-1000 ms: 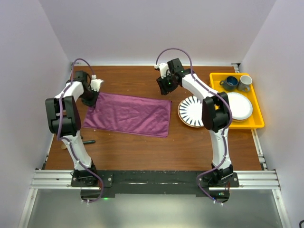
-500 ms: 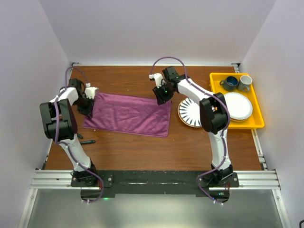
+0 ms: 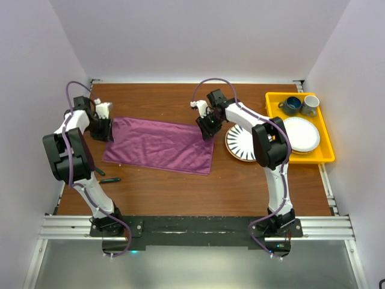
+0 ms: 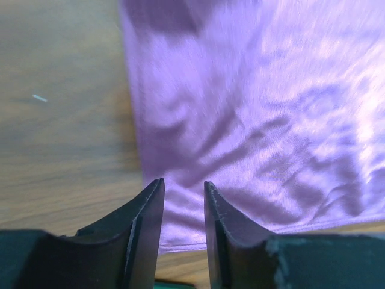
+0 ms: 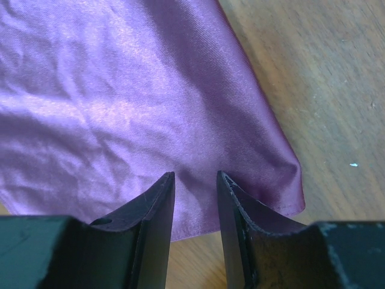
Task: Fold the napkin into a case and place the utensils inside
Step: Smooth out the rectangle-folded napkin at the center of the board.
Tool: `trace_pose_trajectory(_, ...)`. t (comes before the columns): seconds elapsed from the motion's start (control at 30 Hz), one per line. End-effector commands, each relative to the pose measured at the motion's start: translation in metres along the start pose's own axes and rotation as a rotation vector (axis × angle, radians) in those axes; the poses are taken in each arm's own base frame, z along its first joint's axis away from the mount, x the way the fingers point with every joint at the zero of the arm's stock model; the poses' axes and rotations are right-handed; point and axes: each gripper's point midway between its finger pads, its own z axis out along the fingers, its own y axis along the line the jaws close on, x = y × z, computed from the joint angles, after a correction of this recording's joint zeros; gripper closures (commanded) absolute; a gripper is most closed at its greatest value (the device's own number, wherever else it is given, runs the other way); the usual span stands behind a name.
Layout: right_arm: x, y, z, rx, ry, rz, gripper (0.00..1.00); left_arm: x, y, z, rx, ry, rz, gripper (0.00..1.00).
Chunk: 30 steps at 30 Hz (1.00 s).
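Observation:
The plum-purple napkin [image 3: 159,146] lies flat on the wooden table as a wide rectangle. My left gripper [image 3: 101,128] is low over its far left corner. In the left wrist view the left gripper [image 4: 183,182] has its jaws a little apart over the napkin [image 4: 271,108], just inside its edge, with nothing held. My right gripper [image 3: 207,128] is low over the far right corner. In the right wrist view the right gripper [image 5: 195,173] is likewise slightly open above the napkin [image 5: 120,102]. No gold utensils show in any view.
A striped plate [image 3: 240,143] sits just right of the napkin. A yellow tray [image 3: 325,158] at the right holds a white plate [image 3: 302,135], a blue cup [image 3: 293,106] and a grey cup [image 3: 310,105]. A small dark green object [image 3: 110,179] lies by the left arm.
The right gripper has come down from above the napkin's far edge onto its far right corner. The left one moved left. The napkin has shifted slightly to the left.

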Motion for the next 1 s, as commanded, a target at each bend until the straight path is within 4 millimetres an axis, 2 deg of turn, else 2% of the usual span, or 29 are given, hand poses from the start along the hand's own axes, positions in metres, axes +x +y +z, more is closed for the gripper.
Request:
trace_pose_trajectory(0.0, -0.031, 0.012, -0.031, -0.024, -0.085, -0.008, 0.62, -0.045, 0.014, -0.026, -0.061, -0.135, -0.030, 0.60)
trace_pose_trajectory(0.2, -0.030, 0.014, -0.035, -0.032, -0.074, 0.000, 0.62, -0.030, 0.026, -0.006, -0.100, -0.072, -0.075, 0.61)
trace_pose_trajectory(0.43, -0.017, 0.012, -0.025, -0.026, -0.042, 0.008, 0.62, -0.019, 0.018, 0.010, -0.049, -0.033, -0.062, 0.60)
trace_pose_trajectory(0.57, -0.006, 0.008, -0.017, -0.011, -0.014, -0.003, 0.63, -0.050, 0.017, -0.005, -0.042, -0.147, -0.034, 0.59)
trace_pose_trajectory(0.6, -0.003, 0.006, -0.016, -0.006, -0.007, -0.003, 0.63, -0.067, 0.019, -0.012, -0.044, -0.192, -0.037, 0.59)
trace_pose_trajectory(0.67, 0.001, 0.004, -0.012, -0.001, 0.004, -0.006, 0.64, -0.085, 0.014, -0.015, -0.006, -0.241, -0.036, 0.59)
trace_pose_trajectory(0.7, 0.002, 0.002, -0.011, 0.007, 0.009, -0.008, 0.64, -0.100, 0.014, -0.021, 0.002, -0.285, -0.033, 0.59)
trace_pose_trajectory(0.77, 0.004, 0.000, -0.009, 0.014, 0.016, -0.010, 0.64, -0.112, 0.005, -0.020, 0.054, -0.316, -0.016, 0.60)
trace_pose_trajectory(0.87, 0.004, -0.002, -0.009, 0.023, 0.019, -0.011, 0.65, -0.127, -0.002, -0.018, 0.090, -0.360, -0.006, 0.65)
trace_pose_trajectory(0.93, 0.003, -0.003, -0.008, 0.028, 0.022, -0.014, 0.65, -0.136, -0.005, -0.016, 0.104, -0.377, 0.006, 0.73)
trace_pose_trajectory(0.97, 0.004, -0.004, -0.007, 0.029, 0.025, -0.012, 0.65, -0.136, -0.008, -0.009, 0.115, -0.365, 0.005, 0.76)
